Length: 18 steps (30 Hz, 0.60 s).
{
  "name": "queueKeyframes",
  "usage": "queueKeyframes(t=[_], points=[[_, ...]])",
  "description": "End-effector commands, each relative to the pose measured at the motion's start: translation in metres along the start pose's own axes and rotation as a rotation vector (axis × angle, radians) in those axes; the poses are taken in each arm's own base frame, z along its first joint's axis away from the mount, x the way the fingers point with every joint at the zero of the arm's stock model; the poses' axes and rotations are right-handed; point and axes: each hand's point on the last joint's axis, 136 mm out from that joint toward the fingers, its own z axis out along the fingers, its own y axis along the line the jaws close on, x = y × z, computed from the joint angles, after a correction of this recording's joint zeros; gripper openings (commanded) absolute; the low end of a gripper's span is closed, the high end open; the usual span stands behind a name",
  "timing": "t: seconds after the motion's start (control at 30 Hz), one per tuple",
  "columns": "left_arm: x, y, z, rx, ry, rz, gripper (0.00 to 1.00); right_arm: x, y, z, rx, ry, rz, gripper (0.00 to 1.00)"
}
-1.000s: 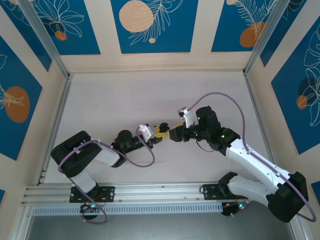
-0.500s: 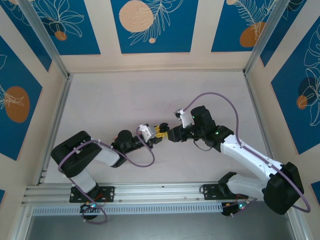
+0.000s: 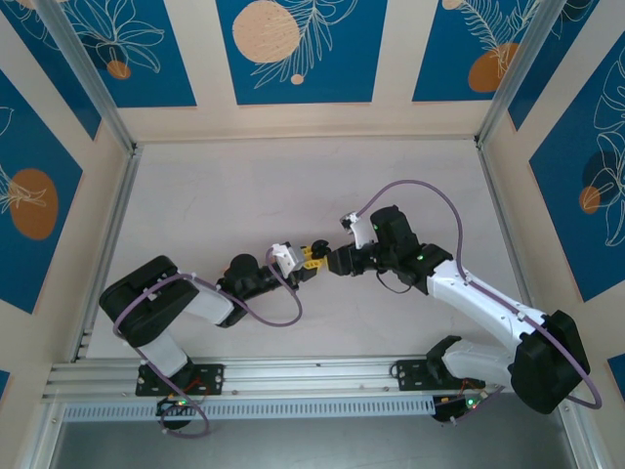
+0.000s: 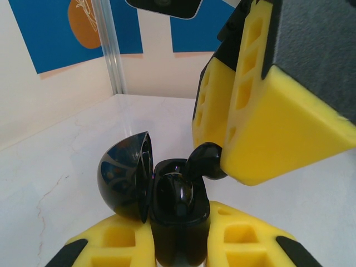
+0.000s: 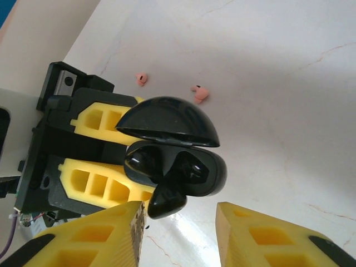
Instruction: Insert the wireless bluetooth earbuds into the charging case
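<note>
My left gripper [image 4: 181, 247] is shut on the black charging case [image 4: 179, 214], gripping its lower body. The lid [image 4: 127, 177] stands open to one side. One glossy black earbud [image 4: 177, 192] sits in a well of the case. A second black earbud [image 5: 166, 200] pokes out of the other well, its outer end against one yellow finger [image 5: 94, 236] of my right gripper [image 5: 181, 222]. That gripper's jaws stand apart, the other finger clear of the bud. From above, both grippers meet mid-table, left gripper [image 3: 311, 260] facing right gripper [image 3: 337, 262].
Two small salmon-pink earbuds [image 5: 141, 79] [image 5: 199, 93] lie on the pale marble tabletop [image 5: 267, 72] beyond the case. Blue-patterned walls and metal frame posts [image 3: 109, 107] enclose the table on three sides. A metal rail [image 3: 293, 369] runs along the near edge.
My right gripper has edged slightly left toward the case and its arm has folded in a little. The left arm has not moved.
</note>
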Motion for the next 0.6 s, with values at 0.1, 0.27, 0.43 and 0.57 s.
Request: queueKeyframes(t=[0.1,0.27,0.43,0.57], points=[[-0.0213,-0.0049,-0.0024,0.013,-0.069,0.042,0.16,-0.0037,-0.0071,-0.002,0.025,-0.015,0.016,0.39],[-0.0224,-0.0048,-0.0029,0.013,-0.071,0.043,0.16,-0.0047,-0.01,-0.0038,0.03,-0.022,0.023,0.39],[-0.0219,-0.005,-0.0029,0.014,-0.07,0.043,0.16,-0.007,-0.0101,-0.0057,0.028,-0.034,0.021,0.38],[-0.0219,-0.0053,-0.0031,0.014,-0.07,0.044,0.16,-0.0077,-0.0116,-0.0072,0.03,-0.042,0.027,0.38]])
